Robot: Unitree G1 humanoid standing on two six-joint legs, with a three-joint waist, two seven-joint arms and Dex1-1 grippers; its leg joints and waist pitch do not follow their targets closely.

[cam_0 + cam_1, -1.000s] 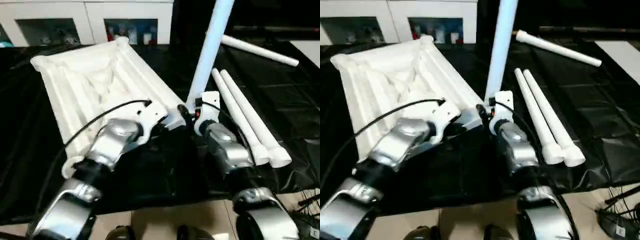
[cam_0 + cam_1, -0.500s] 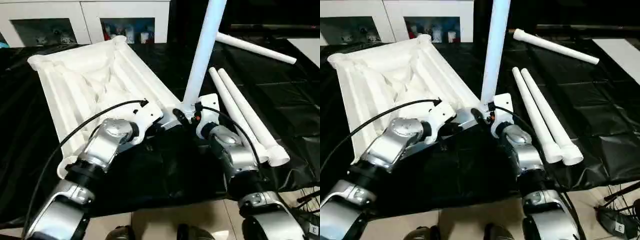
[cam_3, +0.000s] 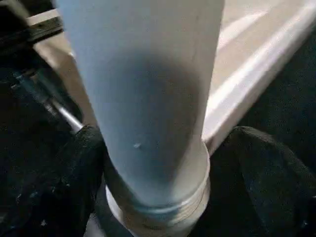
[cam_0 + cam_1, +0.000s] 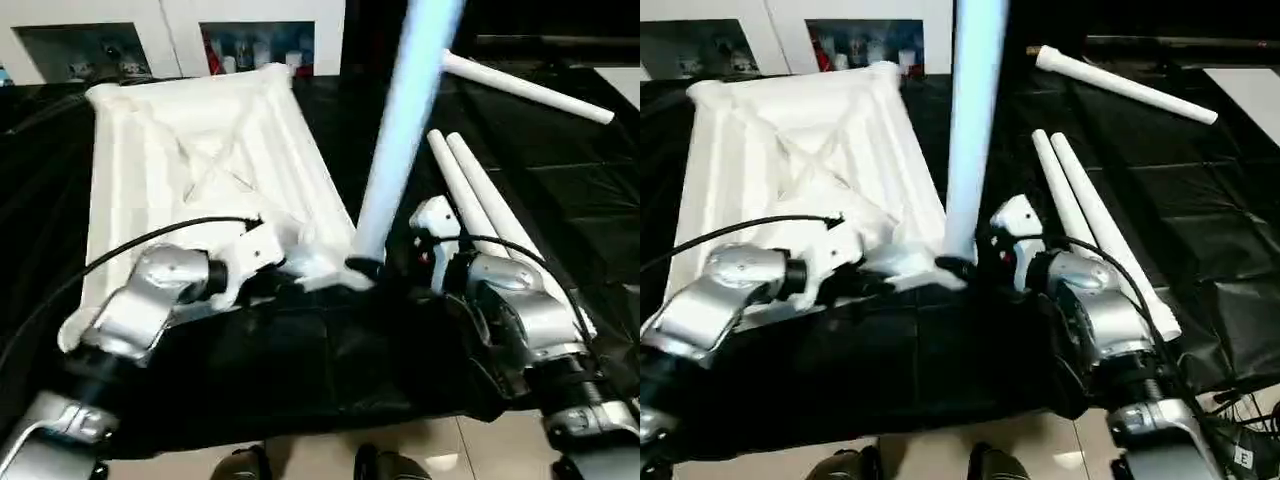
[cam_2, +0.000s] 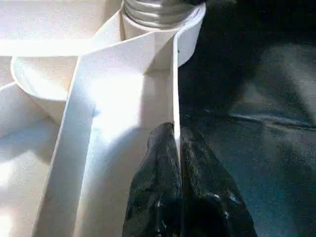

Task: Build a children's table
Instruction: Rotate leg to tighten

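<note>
The step in hand looks like seating the first leg point(image 4: 400, 130) in the near corner socket of the table top point(image 4: 190, 160). To do it well, keep the leg square to the top while it is turned home – the threaded collar visible in the right wrist view suggests a screw fit, so a tilt could cross the thread.

The left gripper point(image 5: 178, 163) is clamped shut on the thin rim wall of the top just beside that socket, which steadies the top against twisting. The right gripper point(image 3: 158, 163) has its fingers point(image 3: 266, 168) spread wide on either side of the leg's base, not pinching it.

The top lies upside down on the black sheet point(image 4: 560, 180), ribs up, its long axis running away from the robot. The standing leg's long axis is close to upright, leaning slightly to the right – thick end down in the socket. Three spare legs point(image 4: 480, 200) lie flat to the right
</note>
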